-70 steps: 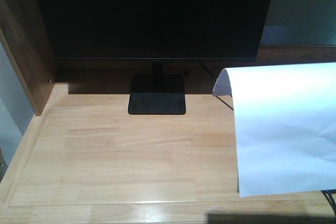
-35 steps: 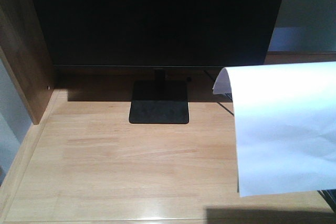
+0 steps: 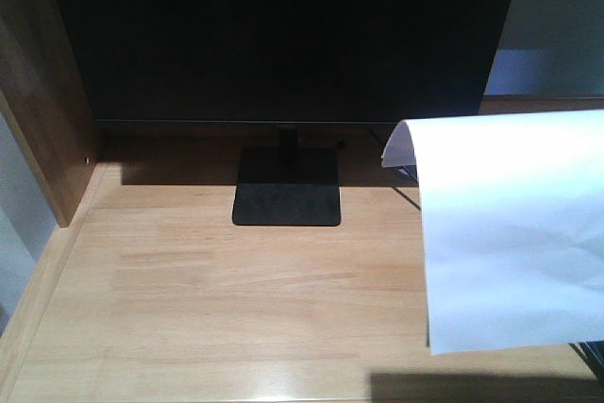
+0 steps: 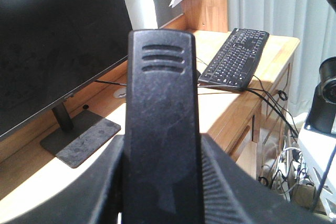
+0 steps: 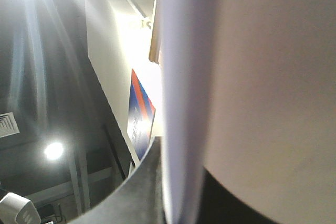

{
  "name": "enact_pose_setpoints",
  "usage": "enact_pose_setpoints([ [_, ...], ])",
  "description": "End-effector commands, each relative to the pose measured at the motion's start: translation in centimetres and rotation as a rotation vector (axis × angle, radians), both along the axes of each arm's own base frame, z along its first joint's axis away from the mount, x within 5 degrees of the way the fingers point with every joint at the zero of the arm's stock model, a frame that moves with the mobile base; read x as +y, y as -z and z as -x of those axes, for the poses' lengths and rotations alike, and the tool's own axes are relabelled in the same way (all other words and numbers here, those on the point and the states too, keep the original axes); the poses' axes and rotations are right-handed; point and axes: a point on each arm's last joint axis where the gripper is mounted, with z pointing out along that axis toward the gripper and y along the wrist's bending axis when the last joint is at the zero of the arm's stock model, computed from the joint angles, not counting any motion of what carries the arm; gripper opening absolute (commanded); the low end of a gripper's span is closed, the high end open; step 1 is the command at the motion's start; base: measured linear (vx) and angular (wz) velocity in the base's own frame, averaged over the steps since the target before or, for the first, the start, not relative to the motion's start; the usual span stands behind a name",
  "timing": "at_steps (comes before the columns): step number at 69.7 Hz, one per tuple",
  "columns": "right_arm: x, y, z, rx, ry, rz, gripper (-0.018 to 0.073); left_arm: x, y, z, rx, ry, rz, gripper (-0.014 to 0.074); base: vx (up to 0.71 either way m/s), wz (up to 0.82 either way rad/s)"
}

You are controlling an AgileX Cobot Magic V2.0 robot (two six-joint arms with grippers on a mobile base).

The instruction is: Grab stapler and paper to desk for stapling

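The black stapler (image 4: 160, 87) stands upright between the fingers of my left gripper (image 4: 161, 148), which is shut on it above the desk (image 4: 223, 106). Three ribs mark its top end; its rear end is hidden. The white paper (image 3: 514, 233) hangs in the air over the right side of the desk (image 3: 236, 299), one corner curled near the monitor. In the right wrist view the paper (image 5: 262, 77) runs edge-on through my right gripper (image 5: 181, 187), which is shut on it. Neither gripper shows in the front view.
A big black monitor (image 3: 283, 35) on a square black base (image 3: 286, 203) fills the back of the desk. A wooden side panel (image 3: 42, 92) walls the left. A black keyboard (image 4: 233, 59) lies further along the desk, with cables (image 4: 273, 98) trailing over its edge.
The front view has moved closer to the desk: monitor and base sit lower and larger in frame. The paper keeps its place in the view. Little differs over the last half second.
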Motion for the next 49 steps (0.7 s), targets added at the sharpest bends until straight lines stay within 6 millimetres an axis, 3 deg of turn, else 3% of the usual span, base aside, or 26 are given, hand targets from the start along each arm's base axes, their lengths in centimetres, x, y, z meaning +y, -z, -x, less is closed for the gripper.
enact_pose_setpoints([
  [1, -0.11, -0.92, 0.3, -0.051, -0.004, -0.02, -0.0006, -0.18, -1.66, -0.26, -0.067, 0.0, 0.097, -0.0006, 0.0, 0.0],
  [49, -0.11, -0.92, 0.3, -0.051, -0.004, -0.02, -0.0006, -0.18, -1.66, -0.26, -0.067, 0.001, 0.097, -0.0006, 0.0, 0.0],
])
